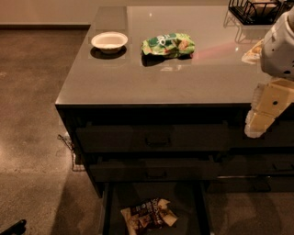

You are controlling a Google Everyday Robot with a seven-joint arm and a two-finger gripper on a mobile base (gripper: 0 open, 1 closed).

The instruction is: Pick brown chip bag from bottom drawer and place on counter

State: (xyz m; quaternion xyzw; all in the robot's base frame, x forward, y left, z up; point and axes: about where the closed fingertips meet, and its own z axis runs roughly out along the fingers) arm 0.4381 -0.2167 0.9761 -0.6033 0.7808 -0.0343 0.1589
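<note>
My tool [258, 120] hangs at the right edge of the view, in front of the bench's [183, 78] near right corner and higher than the bench top. It is empty; whether it is apart or together I cannot tell. The brown chip bag [148, 215] lies crumpled on the dark floor of the open bottom drawer [118, 202], near the middle, well below and to the left of my tool. The two shallower drawers above it are pushed in. On the bench top a green chip bag [168, 44] lies near the middle, with a white bowl [109, 41] beside it to the left. A black wire basket [250, 11] stands at the far right corner.
</note>
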